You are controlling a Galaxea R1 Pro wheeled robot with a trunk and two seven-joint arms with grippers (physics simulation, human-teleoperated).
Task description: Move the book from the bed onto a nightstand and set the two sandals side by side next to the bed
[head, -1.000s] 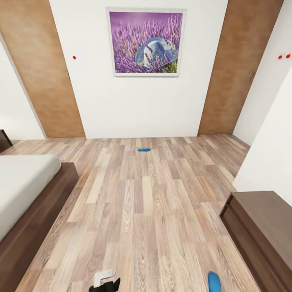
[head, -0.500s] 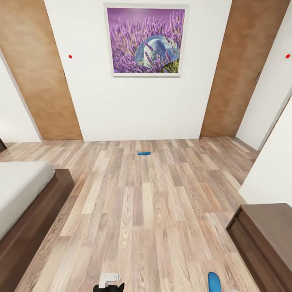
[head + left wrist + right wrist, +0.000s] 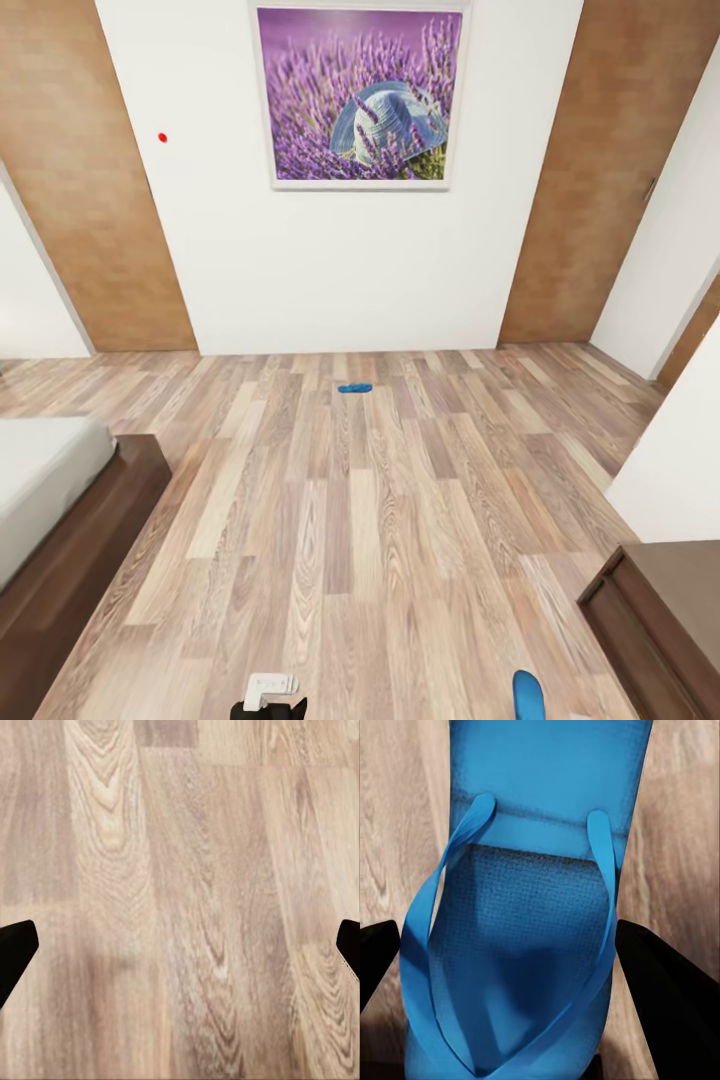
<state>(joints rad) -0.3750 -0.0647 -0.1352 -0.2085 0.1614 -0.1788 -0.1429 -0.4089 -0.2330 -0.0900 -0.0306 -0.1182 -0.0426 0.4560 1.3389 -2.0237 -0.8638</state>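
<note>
Held sandal: a blue sandal (image 3: pixel 529 915) sits between the right gripper (image 3: pixel 521 967) fingers, sole and straps facing the wrist camera; its heel end shows at the bottom edge of the head view (image 3: pixel 527 694). The gripper looks clamped across the sandal's width, likely so it rides flat while carried.
Second sandal: the other sandal (image 3: pixel 355 387) lies on the wood floor (image 3: pixel 380 520) near the far wall, well apart from the bed (image 3: pixel 60 520).
Left gripper: left gripper (image 3: pixel 180 952) is spread wide over bare planks, holding nothing, probably kept free for the next pick.
Bed: its foot corner shows at the left, mattress pale, frame dark.
Book: no sign of it on the visible mattress corner.
Step in hand: judging by the straight-ahead view, the robot seems headed toward the far sandal.
Dark cabinet (image 3: pixel 660 620): low, at the right.
</note>
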